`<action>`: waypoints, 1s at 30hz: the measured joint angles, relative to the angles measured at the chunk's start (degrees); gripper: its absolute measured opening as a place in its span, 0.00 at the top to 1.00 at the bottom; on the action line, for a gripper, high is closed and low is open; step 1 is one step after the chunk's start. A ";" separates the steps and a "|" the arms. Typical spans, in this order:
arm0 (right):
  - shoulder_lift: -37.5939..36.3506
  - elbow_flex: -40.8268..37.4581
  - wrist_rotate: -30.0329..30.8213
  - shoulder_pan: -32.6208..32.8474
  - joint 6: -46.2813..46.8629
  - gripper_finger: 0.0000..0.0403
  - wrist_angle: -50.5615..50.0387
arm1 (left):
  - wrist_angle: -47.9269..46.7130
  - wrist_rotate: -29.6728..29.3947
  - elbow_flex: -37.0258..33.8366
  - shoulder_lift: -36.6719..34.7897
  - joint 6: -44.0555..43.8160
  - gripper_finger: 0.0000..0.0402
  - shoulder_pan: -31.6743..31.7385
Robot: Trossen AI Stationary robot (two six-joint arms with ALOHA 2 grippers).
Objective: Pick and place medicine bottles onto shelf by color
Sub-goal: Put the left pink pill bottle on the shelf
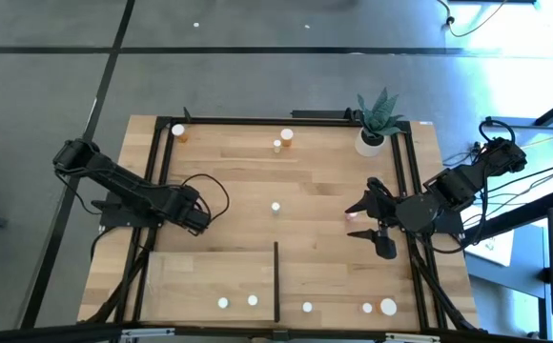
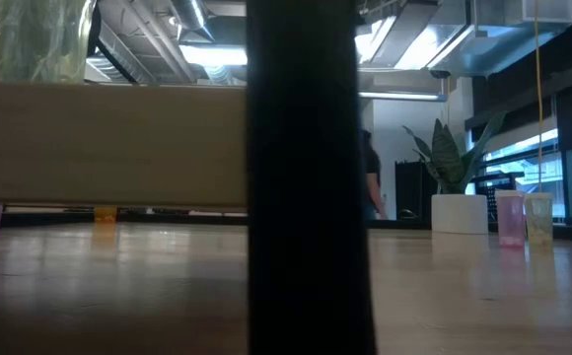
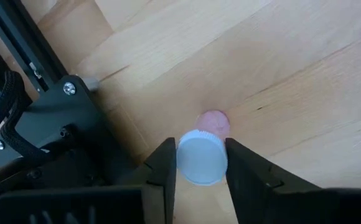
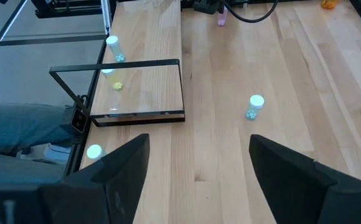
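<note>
Left wrist view, left pincer (image 3: 200, 171) grasping pink bottle (image 3: 204, 152), right pincer (image 4: 199, 163) released

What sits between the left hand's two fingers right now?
In the left wrist view, a small pink-bodied medicine bottle with a round white cap stands between the left hand's dark fingers, which sit close on either side of the cap.
</note>
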 joint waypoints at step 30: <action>0.02 -0.02 -0.02 0.00 -4.70 0.31 -0.01 | -0.54 -2.67 37.16 10.47 8.28 0.77 -26.99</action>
